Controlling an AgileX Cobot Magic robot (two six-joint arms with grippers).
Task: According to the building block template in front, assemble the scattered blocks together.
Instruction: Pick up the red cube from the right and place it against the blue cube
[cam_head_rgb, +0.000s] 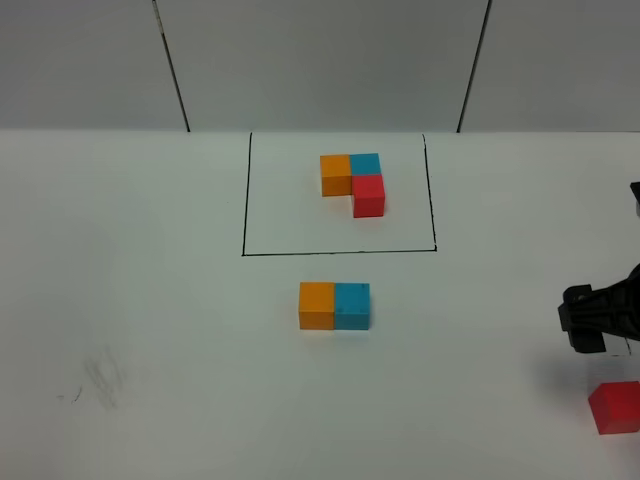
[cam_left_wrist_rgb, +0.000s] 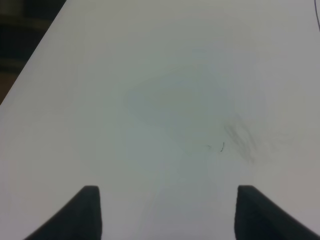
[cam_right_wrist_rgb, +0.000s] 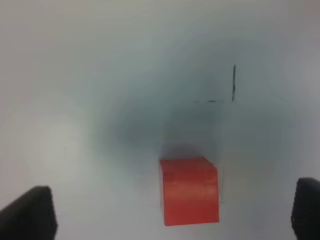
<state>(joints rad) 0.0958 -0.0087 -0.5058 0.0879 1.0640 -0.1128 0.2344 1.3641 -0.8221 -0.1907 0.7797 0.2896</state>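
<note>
The building block template (cam_head_rgb: 352, 180) is an L of orange, blue and red cubes inside a thin black drawn rectangle at the back. In front of the frame, an orange cube (cam_head_rgb: 316, 305) and a blue cube (cam_head_rgb: 352, 305) of the scattered blocks sit side by side, touching. The red cube (cam_head_rgb: 614, 407) lies alone at the front right edge. My right gripper (cam_head_rgb: 590, 320) hovers just behind it. In the right wrist view the jaws stand wide open and the red cube (cam_right_wrist_rgb: 190, 192) lies between the lines of the fingers, untouched. My left gripper (cam_left_wrist_rgb: 165, 192) is open over bare table.
The white table (cam_head_rgb: 150, 300) carries faint grey scuff marks (cam_head_rgb: 100, 380) at the front left, also seen as smudges (cam_left_wrist_rgb: 240, 140) in the left wrist view. A grey panelled wall (cam_head_rgb: 320, 60) stands behind. A dark edge (cam_left_wrist_rgb: 20, 45) borders the table.
</note>
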